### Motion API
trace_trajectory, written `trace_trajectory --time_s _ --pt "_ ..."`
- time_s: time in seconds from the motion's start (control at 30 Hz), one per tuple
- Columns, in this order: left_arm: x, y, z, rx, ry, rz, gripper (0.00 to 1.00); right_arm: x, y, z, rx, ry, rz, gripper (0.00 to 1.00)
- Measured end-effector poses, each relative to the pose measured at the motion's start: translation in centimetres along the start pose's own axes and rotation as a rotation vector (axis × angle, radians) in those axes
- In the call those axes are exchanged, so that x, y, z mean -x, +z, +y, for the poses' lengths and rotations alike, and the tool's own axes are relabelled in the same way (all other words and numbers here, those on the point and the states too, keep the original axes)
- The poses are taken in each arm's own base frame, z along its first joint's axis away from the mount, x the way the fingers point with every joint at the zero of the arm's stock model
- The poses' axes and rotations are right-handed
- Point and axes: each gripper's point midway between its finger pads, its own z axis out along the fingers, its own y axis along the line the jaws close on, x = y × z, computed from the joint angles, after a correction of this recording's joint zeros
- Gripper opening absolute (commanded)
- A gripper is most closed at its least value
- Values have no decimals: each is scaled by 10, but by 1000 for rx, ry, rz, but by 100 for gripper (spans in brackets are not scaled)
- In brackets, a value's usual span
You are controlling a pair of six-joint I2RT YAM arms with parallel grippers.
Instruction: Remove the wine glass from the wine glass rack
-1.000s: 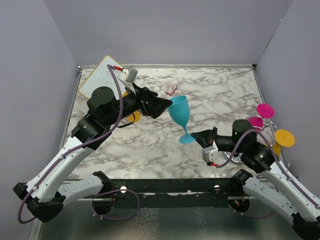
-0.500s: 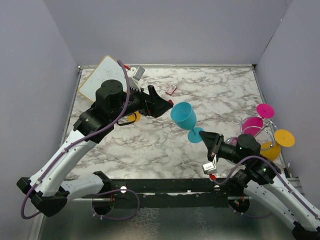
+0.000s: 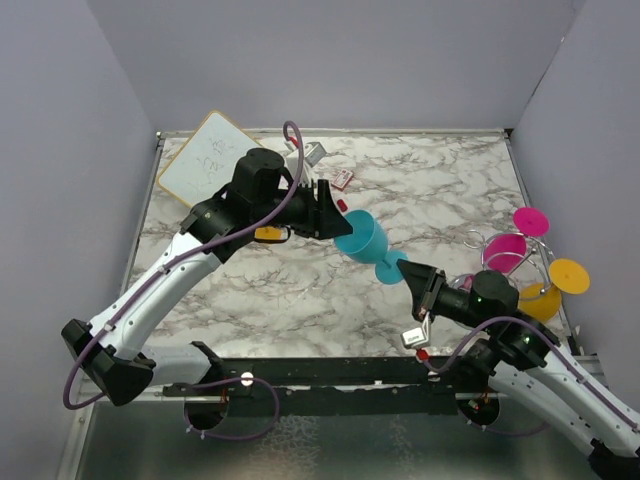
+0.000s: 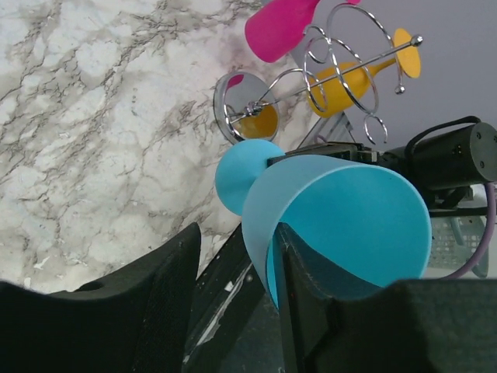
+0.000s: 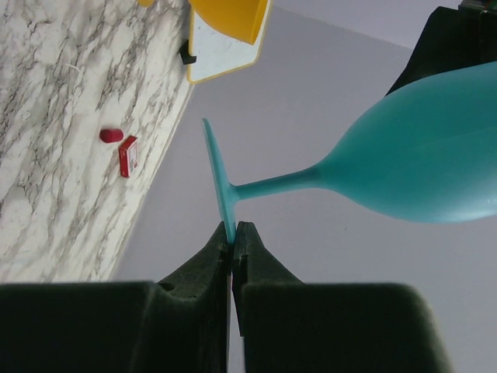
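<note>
A teal wine glass (image 3: 360, 238) hangs tilted over the table's middle, off the rack. My right gripper (image 3: 408, 275) is shut on the rim of its foot (image 5: 217, 179), seen edge-on in the right wrist view (image 5: 233, 227). My left gripper (image 3: 338, 222) straddles the bowl's rim (image 4: 342, 217). One finger lies inside the bowl against its wall. The other stands outside with a gap to the wall, so the left gripper (image 4: 237, 241) is open. The wine glass rack (image 4: 342, 47), chrome wire on a round mirror base (image 4: 242, 105), stands at the right, behind my right arm.
The rack holds one pink glass (image 3: 531, 221) and one yellow glass (image 3: 568, 276). A whiteboard (image 3: 205, 155) lies at the back left, with a small red box (image 3: 342, 179) next to it. A yellow glass (image 3: 268, 233) sits under my left arm. Purple walls close in on three sides.
My left arm has reached right and put its jaws over the bowl's rim, narrowing them. The right gripper pulled back and tilted the glass toward the left arm a second ago.
</note>
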Motion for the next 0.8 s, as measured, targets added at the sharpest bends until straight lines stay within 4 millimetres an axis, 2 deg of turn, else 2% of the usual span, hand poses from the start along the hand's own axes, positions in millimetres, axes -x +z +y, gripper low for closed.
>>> trace_trajectory --time_s 0.37,0.4,0.47,0.5,0.53,0.57,0.7,0.8 --pt "-11 -1 14 76 7 74 2 -5 9 13 81 -82 52 1" --pt "-12 -1 16 83 10 77 0 -4 10 14 88 -83 48 7" --pt "-14 0 22 105 16 86 0 -4 11 15 95 -83 47 29" --pt "-15 0 24 113 18 90 0 -4 12 15 95 -83 45 53" --pt "-17 0 26 120 19 96 0 -4 12 15 91 -76 45 93" --pt "-18 0 27 124 19 100 0 -4 12 13 84 -68 47 100" --pt "-15 -3 39 196 39 86 0 -4 7 4 34 -49 53 99" --pt "0 -10 51 291 78 33 0 -1 6 3 20 0 41 99"
